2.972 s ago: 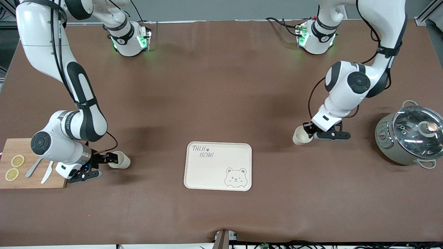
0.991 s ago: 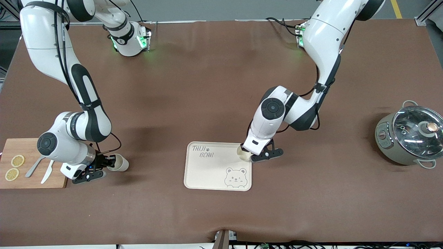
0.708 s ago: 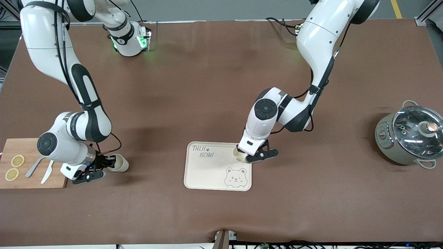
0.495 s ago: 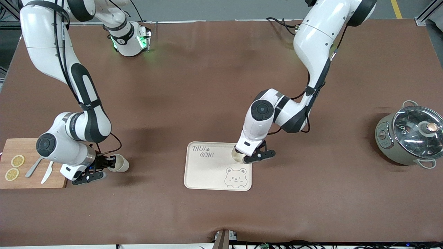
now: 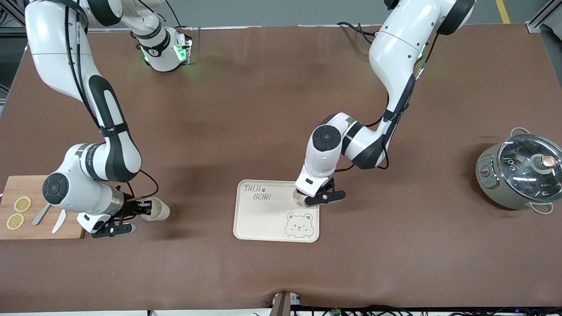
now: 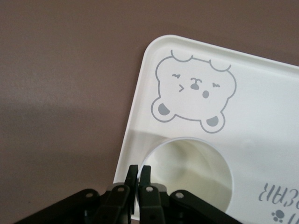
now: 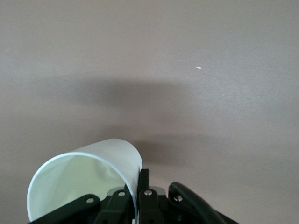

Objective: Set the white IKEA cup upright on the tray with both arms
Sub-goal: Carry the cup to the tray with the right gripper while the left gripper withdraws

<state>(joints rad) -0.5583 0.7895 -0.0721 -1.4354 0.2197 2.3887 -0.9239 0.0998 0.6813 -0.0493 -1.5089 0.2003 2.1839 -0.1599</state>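
While our left gripper [image 5: 307, 198] pinched one cup's [image 5: 300, 199] thin rim on the tray [image 5: 263, 219], our right gripper [image 5: 139, 213] clenched another cup [image 5: 158, 210] over the tabletop [image 5: 281, 109]. They looked light, stiff and slippery.

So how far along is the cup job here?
One cup stands upright on the tray, its rim pinched by the left gripper, so that placement looks nearly done pending release. The right gripper grips the second cup above the table beside the cutting board; carrying it over is left.
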